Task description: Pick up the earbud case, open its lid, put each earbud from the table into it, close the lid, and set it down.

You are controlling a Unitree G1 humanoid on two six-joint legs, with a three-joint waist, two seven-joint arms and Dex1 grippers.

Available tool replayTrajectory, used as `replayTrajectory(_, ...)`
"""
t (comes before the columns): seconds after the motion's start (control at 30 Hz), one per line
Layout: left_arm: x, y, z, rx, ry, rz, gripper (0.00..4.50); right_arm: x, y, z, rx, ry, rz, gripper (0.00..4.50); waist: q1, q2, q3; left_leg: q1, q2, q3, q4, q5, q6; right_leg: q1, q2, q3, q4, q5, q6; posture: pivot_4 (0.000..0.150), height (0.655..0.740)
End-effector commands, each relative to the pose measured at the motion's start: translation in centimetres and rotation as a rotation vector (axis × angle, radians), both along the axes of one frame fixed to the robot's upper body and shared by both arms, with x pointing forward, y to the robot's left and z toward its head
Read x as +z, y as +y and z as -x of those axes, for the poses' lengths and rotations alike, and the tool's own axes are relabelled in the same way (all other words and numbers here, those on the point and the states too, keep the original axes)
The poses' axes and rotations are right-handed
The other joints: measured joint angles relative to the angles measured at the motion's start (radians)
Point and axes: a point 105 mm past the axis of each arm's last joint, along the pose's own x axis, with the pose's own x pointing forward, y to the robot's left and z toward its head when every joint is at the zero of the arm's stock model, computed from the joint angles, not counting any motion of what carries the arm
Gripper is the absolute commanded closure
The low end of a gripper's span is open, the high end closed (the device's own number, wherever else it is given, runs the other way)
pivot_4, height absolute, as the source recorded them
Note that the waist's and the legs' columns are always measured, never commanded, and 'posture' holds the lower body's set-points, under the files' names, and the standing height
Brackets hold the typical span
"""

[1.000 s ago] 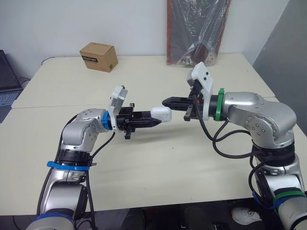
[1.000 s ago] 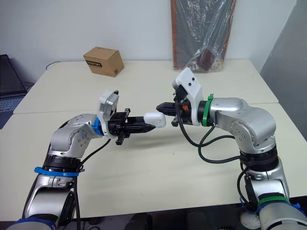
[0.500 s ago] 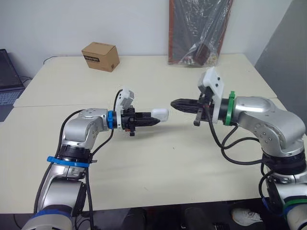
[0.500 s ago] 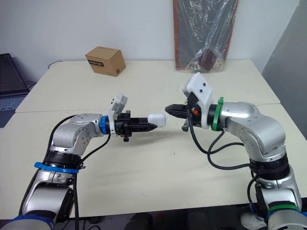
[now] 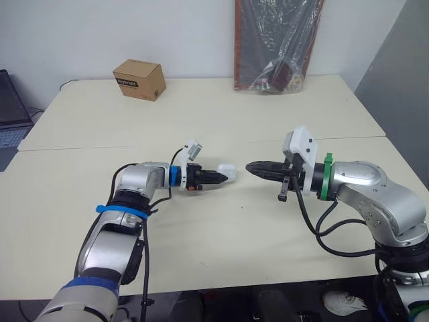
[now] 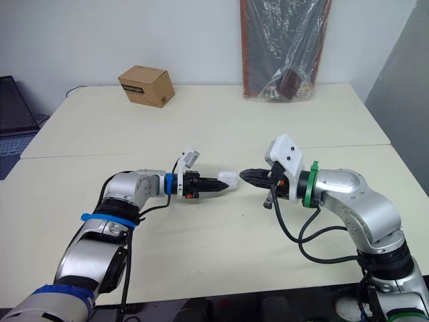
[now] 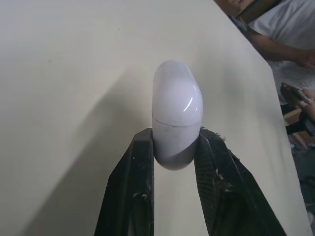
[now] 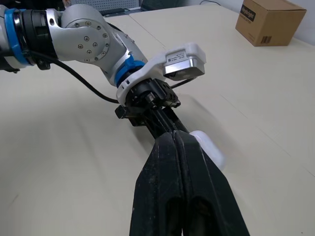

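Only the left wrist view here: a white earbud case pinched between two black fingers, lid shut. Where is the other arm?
Observer: The right end effector points at the earbud case from the robot's right, a small gap between them.
Operator: Open, ready to grip?
Observer: No, its fingers are pressed together.
Operator: Anything else on the table?
Observer: A cardboard box stands at the far edge, on the robot's left.
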Motion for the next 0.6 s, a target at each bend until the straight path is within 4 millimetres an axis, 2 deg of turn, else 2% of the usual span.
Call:
replayTrajectory(0.03, 0.6, 0.4, -0.3, -0.010, -0.024, -0.037, 3.71, 0.1, -0.3, 0.1, -0.012, -0.043, 0.023, 4.47, 0.000, 0.000, 0.000, 0.000, 0.000, 0.000, 0.000, 0.000, 0.000, 0.000, 0.000, 0.000, 0.000, 0.000, 0.000, 0.150, 0.7400)
replayTrajectory(0.3, -0.6, 1.5, -0.5, 0.025, -0.007, -0.126, 3.71, -0.9, -0.8, -0.2, -0.035, -0.033, 0.053, 4.47, -0.001, 0.000, 0.000, 0.002, 0.000, 0.000, 0.000, 0.000, 0.000, 0.000, 0.000, 0.000, 0.001, 0.000, 0.000, 0.150, 0.7400)
replayTrajectory(0.37, -0.7, 1.8, -0.7, 0.036, -0.011, -0.138, 2.99, -1.0, -0.8, -0.3, -0.037, -0.031, 0.058, 4.50, -0.002, 0.000, 0.000, 0.003, 0.000, 0.000, 0.000, 0.000, 0.000, 0.001, 0.000, 0.000, 0.002, 0.000, 0.000, 0.150, 0.7400)
replayTrajectory(0.6, -0.8, 2.7, -1.0, 0.067, -0.033, -0.178, 1.03, -1.1, -0.8, -0.4, -0.033, -0.027, 0.062, 4.50, -0.002, 0.000, 0.000, 0.007, 0.000, 0.000, 0.001, 0.000, 0.000, 0.005, 0.000, 0.001, 0.002, 0.000, 0.000, 0.150, 0.7400)
